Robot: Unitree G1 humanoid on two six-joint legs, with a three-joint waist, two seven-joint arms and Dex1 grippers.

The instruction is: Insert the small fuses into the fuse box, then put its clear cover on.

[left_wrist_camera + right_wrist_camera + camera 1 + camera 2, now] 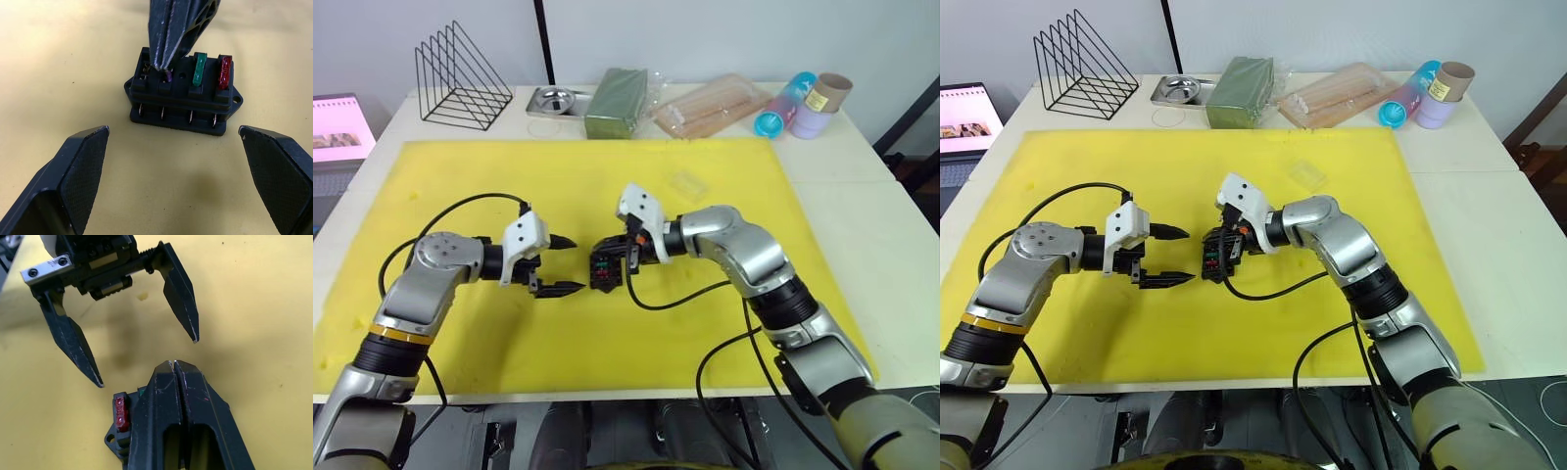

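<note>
The right hand point(164, 66), fingers pinched shut on a greyish-purple fuse point(167, 75), presses it into the fuse box point(183, 93). Push straight down, keeping it upright like the seated green fuse point(199, 69) and red fuse point(224, 72). The left hand point(556, 264) hangs open just beside, ready to steady the box.

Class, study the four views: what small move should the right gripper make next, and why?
Probably press straight down: the right gripper, fingers shut, pinches a tiny greyish-purple blade fuse at a slot in the small black rectangular fuse box. The green fuse and red fuse already stand in their slots.
</note>
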